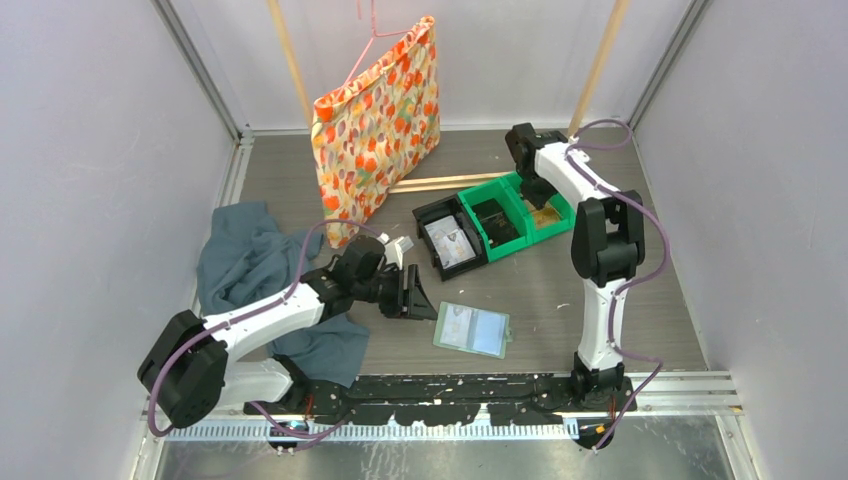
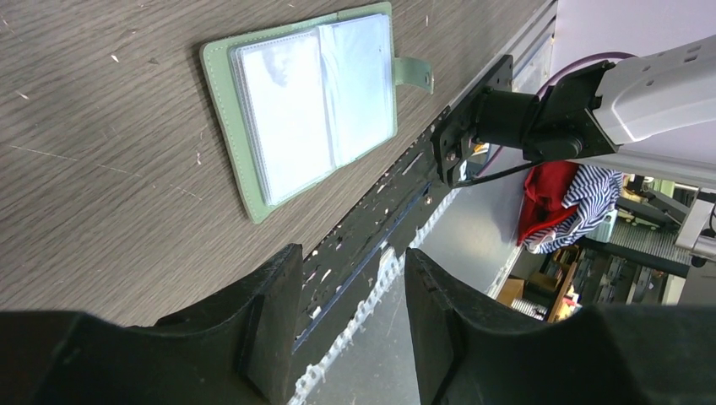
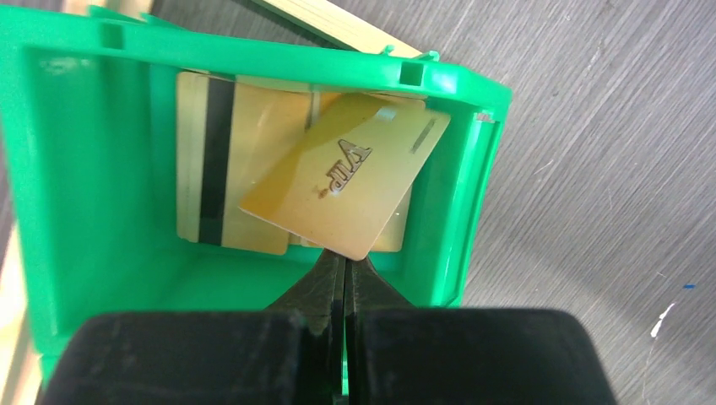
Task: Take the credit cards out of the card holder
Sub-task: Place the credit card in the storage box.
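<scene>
The card holder (image 1: pixel 472 330) lies open and flat on the table, sage-green with pale clear sleeves; it also shows in the left wrist view (image 2: pixel 312 101). My left gripper (image 1: pixel 425 298) is open and empty, hovering just left of it, jaws about halfway apart (image 2: pixel 355 257). My right gripper (image 1: pixel 540 205) is over the green bin (image 3: pixel 253 55). Its jaws (image 3: pixel 344 257) are shut with only a hairline gap. A gold card (image 3: pixel 346 181) lies tilted, face up, with one corner at the fingertips, over other gold cards (image 3: pixel 211 169) in the bin.
A black bin (image 1: pixel 450 240) adjoins the green bin (image 1: pixel 520 215). A dark teal cloth (image 1: pixel 250 265) lies under the left arm. A floral bag (image 1: pixel 380 120) hangs at the back, with a wooden stick (image 1: pixel 450 183) on the table beside it.
</scene>
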Available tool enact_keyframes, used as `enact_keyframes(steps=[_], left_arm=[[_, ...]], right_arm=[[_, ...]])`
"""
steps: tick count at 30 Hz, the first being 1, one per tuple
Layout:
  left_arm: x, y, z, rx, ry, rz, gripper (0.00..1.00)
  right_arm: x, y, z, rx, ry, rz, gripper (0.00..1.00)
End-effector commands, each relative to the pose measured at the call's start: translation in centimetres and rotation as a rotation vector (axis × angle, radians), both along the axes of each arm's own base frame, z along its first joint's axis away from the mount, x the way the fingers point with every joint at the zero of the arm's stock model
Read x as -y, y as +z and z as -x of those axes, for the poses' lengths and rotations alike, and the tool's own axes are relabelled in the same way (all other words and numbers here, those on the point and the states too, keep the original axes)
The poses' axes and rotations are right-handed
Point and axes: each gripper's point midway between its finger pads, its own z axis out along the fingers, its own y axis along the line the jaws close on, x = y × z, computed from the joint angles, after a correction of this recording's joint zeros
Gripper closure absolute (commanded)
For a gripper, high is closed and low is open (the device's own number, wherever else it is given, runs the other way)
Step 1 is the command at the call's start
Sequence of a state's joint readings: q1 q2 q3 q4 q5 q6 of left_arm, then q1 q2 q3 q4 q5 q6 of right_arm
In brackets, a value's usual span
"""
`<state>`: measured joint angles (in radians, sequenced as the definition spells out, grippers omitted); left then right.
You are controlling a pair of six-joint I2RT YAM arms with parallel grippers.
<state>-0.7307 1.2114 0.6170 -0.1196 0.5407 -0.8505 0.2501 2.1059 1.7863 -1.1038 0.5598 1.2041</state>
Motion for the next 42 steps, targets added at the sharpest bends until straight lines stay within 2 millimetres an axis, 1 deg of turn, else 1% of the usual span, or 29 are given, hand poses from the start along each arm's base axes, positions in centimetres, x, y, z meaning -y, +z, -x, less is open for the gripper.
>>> enact_keyframes(steps=[1,7,11,14,16,17,18,20,21,22,24,25,26,27,30,31,33,36,38,39,41,42], left_arm=[[0.5,1.7,-0.5,0.057,-0.023,0.058,0.51],[0.2,1.8,-0.4,0.06,-0.018,0.063,0.51],[0.0,1.8,-0.4,0.062,-0.014,0.059,0.51],[-0.1,1.9,-0.4,0.062,-0.012,0.058,0.51],[-0.1,2.1,-0.4,0.064,-0.015,0.062,0.51],[-0.1,2.3,-0.4,0.066,-0.013,0.064,0.51],[-0.2,2.3,-0.3,0.065,-0.014,0.064,0.51],[-0.3,2.6,-0.3,0.071,-0.011,0.067,0.51],[-0.4,2.6,-0.2,0.073,-0.01,0.066,0.51],[-0.4,2.6,-0.2,0.076,-0.007,0.067,0.51],[-0.5,2.6,-0.3,0.077,0.002,0.067,0.51],[-0.5,2.5,-0.3,0.075,0.006,0.067,0.51],[-0.5,2.3,-0.3,0.071,0.009,0.068,0.52],[-0.4,2.1,-0.3,0.067,0.011,0.072,0.52],[-0.1,1.1,-0.3,0.039,0.011,0.077,0.51],[0.0,0.7,-0.3,0.024,0.012,0.078,0.51],[0.5,0.4,-0.5,0.021,0.006,0.099,0.51],[0.8,-0.9,-0.9,0.014,0.006,0.064,0.5],[1.3,-1.6,-1.3,0.001,0.008,0.052,0.5],[1.5,-1.9,-1.6,-0.006,0.012,0.048,0.51],[1.9,-2.4,-2.0,-0.023,0.017,0.041,0.51],[2.1,-2.6,-2.1,-0.028,0.018,0.042,0.51]], right_arm=[[-0.9,4.6,-1.1,0.156,-0.008,-0.008,1.0],[-2.4,4.7,-1.5,0.158,0.029,-0.015,0.99],[-4.0,4.5,-1.9,0.158,0.075,-0.043,0.99],[-5.3,5.2,-2.2,0.172,0.127,-0.075,0.99],[-6.2,6.0,-2.4,0.195,0.174,-0.117,0.99],[-6.8,6.7,-2.6,0.217,0.212,-0.142,0.99],[-7.9,7.8,-3.0,0.263,0.269,-0.182,0.99],[-9.1,11.2,-2.6,0.372,0.367,-0.162,0.99],[-9.4,12.3,-1.9,0.412,0.409,-0.127,0.93],[-10.3,13.8,-0.9,0.454,0.46,-0.107,0.82],[-11.5,15.9,1.0,0.51,0.556,-0.108,0.62],[-12.1,16.0,2.1,0.512,0.596,-0.117,0.56],[-12.5,15.6,3.3,0.499,0.627,-0.122,0.54],[-12.9,15.2,4.6,0.492,0.654,-0.128,0.53],[-15.4,13.6,9.3,0.512,0.752,-0.187,0.51],[-15.9,12.5,11.1,0.503,0.774,-0.203,0.51],[-16.7,10.0,14.5,0.464,0.812,-0.236,0.56],[-17.4,5.3,19.3,0.357,0.856,-0.246,0.62],[-18.0,2.7,21.6,0.297,0.858,-0.272,0.65],[-18.3,1.8,22.6,0.284,0.854,-0.287,0.65],[-19.7,0.8,24.1,0.289,0.852,-0.347,0.64],[-20.2,0.4,24.5,0.298,0.842,-0.381,0.64]])
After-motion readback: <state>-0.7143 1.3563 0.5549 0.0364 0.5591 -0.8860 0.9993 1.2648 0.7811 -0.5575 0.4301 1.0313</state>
